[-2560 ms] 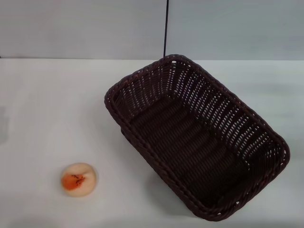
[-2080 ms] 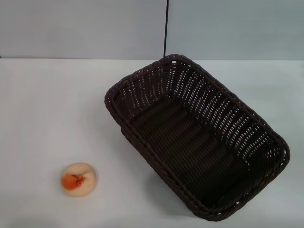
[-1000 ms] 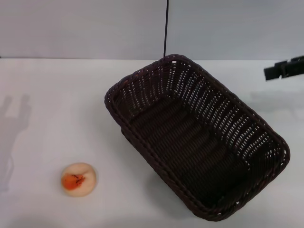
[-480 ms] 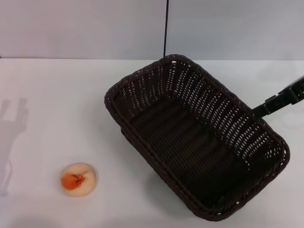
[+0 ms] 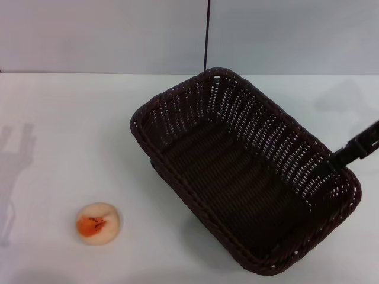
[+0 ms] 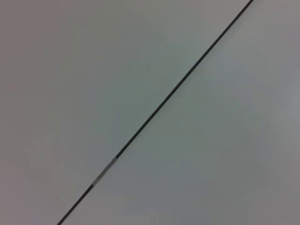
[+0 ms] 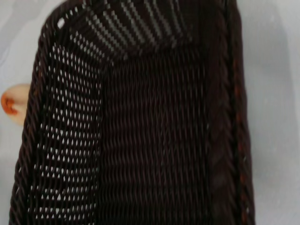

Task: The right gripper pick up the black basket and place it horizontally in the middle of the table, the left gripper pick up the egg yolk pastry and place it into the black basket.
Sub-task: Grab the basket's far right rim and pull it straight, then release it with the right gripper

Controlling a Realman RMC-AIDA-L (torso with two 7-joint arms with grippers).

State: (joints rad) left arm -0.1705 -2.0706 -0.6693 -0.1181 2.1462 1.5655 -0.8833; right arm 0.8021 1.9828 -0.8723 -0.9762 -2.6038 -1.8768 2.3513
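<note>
The pastry [image 5: 98, 223], a small round pale bun with an orange-red patch facing up, is lying at the near left of the table [image 5: 59, 130], well apart from the basket [image 5: 237, 171]. In the right wrist view the pastry [image 7: 13, 104] is peeking out just past the basket's [image 7: 154, 140] openwork side.

The table is showing as a plain, smooth white top. The basket, dark brown-black woven wicker, is sitting on it at centre-right, turned diagonally, with one rounded corner toward the near right and the opposite one toward the far middle. Its sloping sides are letting light through small gaps in the weave, its floor is tightly woven in ribbed rows, and a braided rim is running round the top.

The right gripper [image 5: 346, 155], a slim black tip, is reaching in from the right edge and meeting the basket's rim on the right side. How far its fingers are spread, and whether they have the rim, cannot be told.

The left gripper is out of sight; its wrist camera is showing only a pale flat surface crossed by a thin dark line [image 6: 154, 110].
</note>
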